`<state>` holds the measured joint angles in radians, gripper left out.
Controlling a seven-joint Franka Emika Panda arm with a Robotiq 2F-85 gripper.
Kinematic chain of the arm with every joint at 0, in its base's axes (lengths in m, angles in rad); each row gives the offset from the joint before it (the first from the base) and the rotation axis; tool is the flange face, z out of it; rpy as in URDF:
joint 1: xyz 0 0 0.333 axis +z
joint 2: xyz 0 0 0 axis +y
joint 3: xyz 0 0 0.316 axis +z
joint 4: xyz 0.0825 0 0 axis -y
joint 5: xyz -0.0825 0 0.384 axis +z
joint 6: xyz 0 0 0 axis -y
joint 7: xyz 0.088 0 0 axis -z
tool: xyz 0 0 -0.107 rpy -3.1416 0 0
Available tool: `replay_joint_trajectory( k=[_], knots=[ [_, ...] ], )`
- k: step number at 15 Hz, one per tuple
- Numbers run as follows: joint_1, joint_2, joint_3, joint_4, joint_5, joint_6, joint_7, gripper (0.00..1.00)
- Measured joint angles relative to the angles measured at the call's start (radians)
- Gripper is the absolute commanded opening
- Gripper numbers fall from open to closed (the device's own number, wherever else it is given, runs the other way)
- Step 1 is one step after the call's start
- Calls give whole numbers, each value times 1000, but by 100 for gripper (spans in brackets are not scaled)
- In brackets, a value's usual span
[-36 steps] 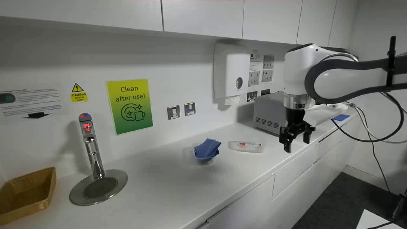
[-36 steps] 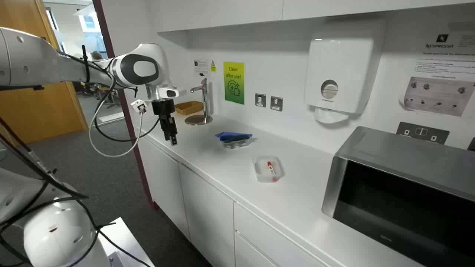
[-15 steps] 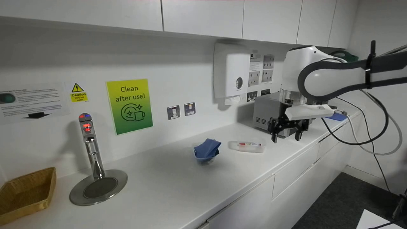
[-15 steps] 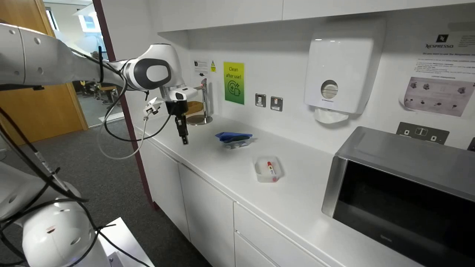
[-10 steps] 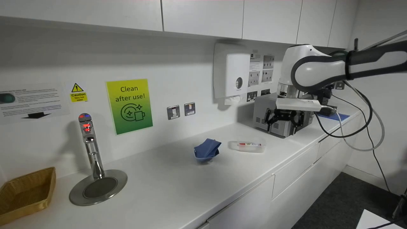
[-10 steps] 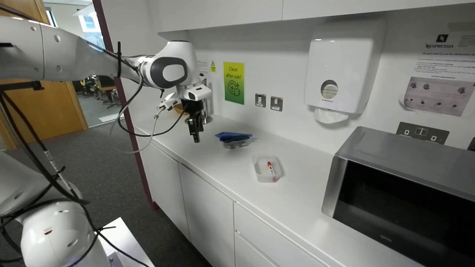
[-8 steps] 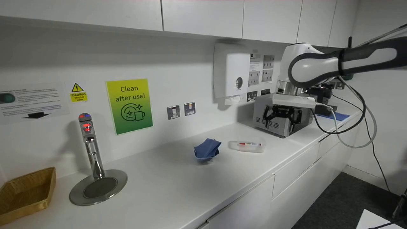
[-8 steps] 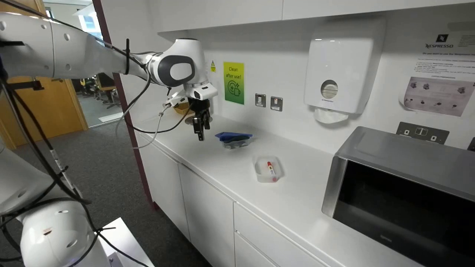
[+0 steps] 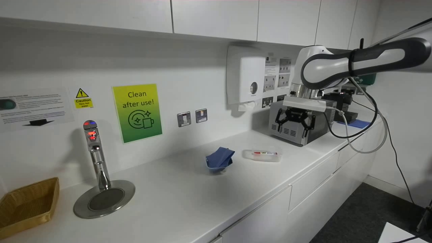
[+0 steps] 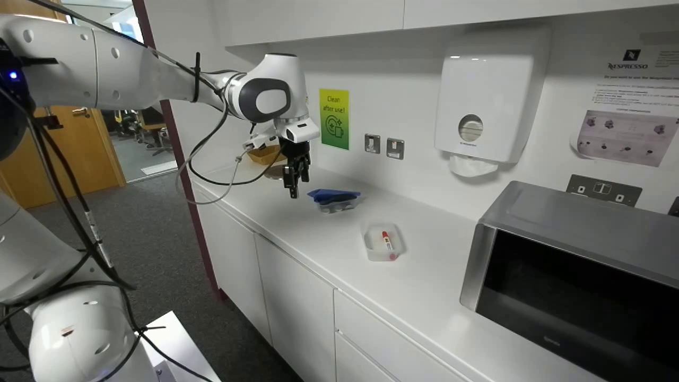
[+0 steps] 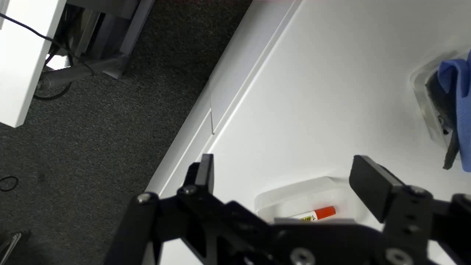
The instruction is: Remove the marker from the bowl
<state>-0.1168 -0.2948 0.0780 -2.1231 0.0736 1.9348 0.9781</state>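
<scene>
A: Tabletop [image 10: 424, 297]: in the wrist view its front edge slants from one o'clock toward seven. Failure mode?

B: Dragging instead of lifting. Anything pulled that way could go over.

A: Microwave [image 10: 557, 265], about four o'clock in an exterior view.

B: Low risk. Well apart from the hand [image 9: 292, 132]; only a wide swing should clip it.

A: Hand itself: jaws wide apart, nothing between them, up above the tabletop.

B: Spread is my worry. Lowered at that width, a jaw may land on a rim rather than go inside.

A: Blue cloth [image 11: 464, 117], three o'clock in the wrist view, heaped in a tub [image 11: 424, 105].

B: Could snag if the approach comes in low from that side.

A: Bowl [image 11: 294, 193], see-through, between four and five o'clock in the wrist view, partly hidden behind the hand.

B: Looks light. Pressure on one wall would likely slide or tip it.

A: Marker [image 11: 312, 215]: lying in that bowl, red end toward three o'clock, other end hidden here.

B: Looks round, so an off-centre pinch may roll it against the wall. If the red end is a cap, gripping only there could pull it off and leave the barrel behind.
</scene>
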Motion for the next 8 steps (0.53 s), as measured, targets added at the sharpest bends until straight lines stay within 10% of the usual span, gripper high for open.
replay_joint_trajectory(
  k=[8],
  knots=[
    [-1, 157, -33, 127, 37, 92, 316, 100]
  ],
)
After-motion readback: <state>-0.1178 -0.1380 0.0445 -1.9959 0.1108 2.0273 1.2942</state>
